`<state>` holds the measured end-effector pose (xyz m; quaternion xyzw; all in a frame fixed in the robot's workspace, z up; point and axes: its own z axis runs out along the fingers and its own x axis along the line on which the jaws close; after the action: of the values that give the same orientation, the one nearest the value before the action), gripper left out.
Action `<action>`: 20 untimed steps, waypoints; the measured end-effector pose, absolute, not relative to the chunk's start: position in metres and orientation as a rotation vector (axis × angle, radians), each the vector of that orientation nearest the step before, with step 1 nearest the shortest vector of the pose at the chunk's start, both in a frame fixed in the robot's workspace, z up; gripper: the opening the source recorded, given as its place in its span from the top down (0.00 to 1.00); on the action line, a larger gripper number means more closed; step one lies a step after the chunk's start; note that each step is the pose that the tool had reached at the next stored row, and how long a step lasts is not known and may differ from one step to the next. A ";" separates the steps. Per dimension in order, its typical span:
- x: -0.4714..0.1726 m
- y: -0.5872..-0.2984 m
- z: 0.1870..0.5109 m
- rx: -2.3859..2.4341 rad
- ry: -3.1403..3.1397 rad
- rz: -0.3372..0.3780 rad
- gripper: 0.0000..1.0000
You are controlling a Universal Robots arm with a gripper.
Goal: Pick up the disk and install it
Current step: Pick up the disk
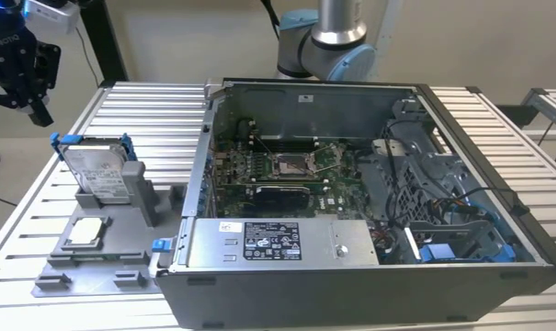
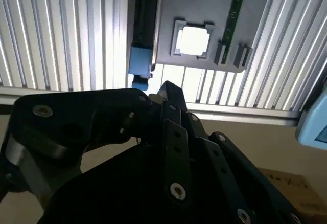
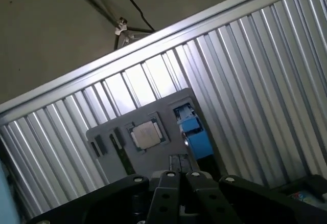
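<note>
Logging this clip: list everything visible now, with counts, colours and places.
table: one, ribbed silver, under everything.
case: one, dark grey, open, on the table.
holder: one, grey, on the table beside the case.
disk: one, silver-grey in blue frame, upright in the holder.
chip: one, silver, flat in the holder.
box: one, silver with label, inside the case.
circuit board: one, green, inside the case.
arm: one, silver and blue, behind the case.
gripper: one, black, raised, apart from the disk.

The disk [image 1: 101, 171] is silver-grey with a white label, framed in bright blue. Its tray [image 1: 92, 265] is plain grey. The tabletop [image 1: 149, 117] is ribbed silver. A green circuit board [image 1: 244, 164] lies inside the dark grey case [image 1: 351, 296].
</note>
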<state>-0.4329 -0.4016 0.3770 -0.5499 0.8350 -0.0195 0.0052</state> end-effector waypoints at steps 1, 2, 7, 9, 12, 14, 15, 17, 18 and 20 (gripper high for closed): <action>-0.433 -0.402 0.377 -1.742 2.598 -0.063 1.00; -0.433 -0.402 0.377 -1.762 2.582 -0.064 1.00; -0.433 -0.402 0.376 -1.851 2.514 -0.064 1.00; -0.432 -0.402 0.376 -1.885 2.487 -0.061 1.00; -0.431 -0.402 0.376 -1.928 2.451 -0.057 1.00; -0.431 -0.402 0.376 -1.957 2.427 -0.055 1.00; -0.430 -0.402 0.376 -1.970 2.416 -0.054 1.00; -0.430 -0.402 0.376 -1.990 2.398 -0.054 1.00; -0.430 -0.402 0.376 -1.991 2.398 -0.054 1.00; -0.430 -0.402 0.376 -1.994 2.395 -0.054 1.00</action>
<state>-0.4299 -0.4016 0.3762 -0.6396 0.7684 -0.0172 0.0123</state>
